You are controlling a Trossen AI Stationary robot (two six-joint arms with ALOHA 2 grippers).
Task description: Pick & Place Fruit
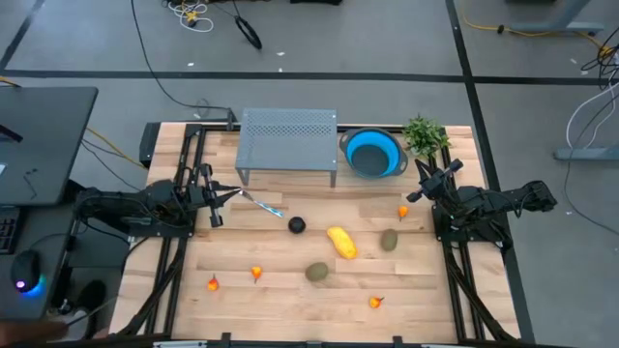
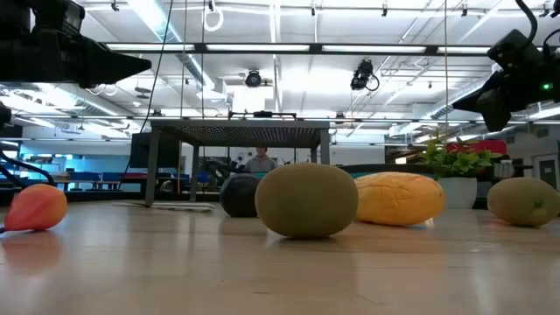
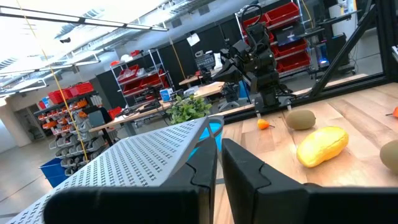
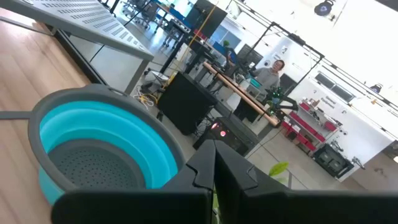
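Probably light, hard, smooth plastic fruit, apt to roll or squirt out: best pinched across the short middle, yellow oblong [image 1: 340, 242] mid-table first. Counted on the wood: one yellow, two olive-brown ovals [image 1: 317, 273] [image 1: 389, 240], one dark ball [image 1: 297, 225], four tiny orange pieces [image 1: 256, 273]. Left gripper [image 1: 215, 196] at left edge, fingers nearly pressed together, empty; right gripper [image 1: 423, 184] beside blue bowl [image 1: 373, 153], fingers nearly together, empty.

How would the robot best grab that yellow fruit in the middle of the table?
Probably from straight above, jaws closing across the narrow middle of the yellow fruit. It lies flat on the table at a slant, long and rounded, with clear space on both long sides, so its width is easier to span than its length.
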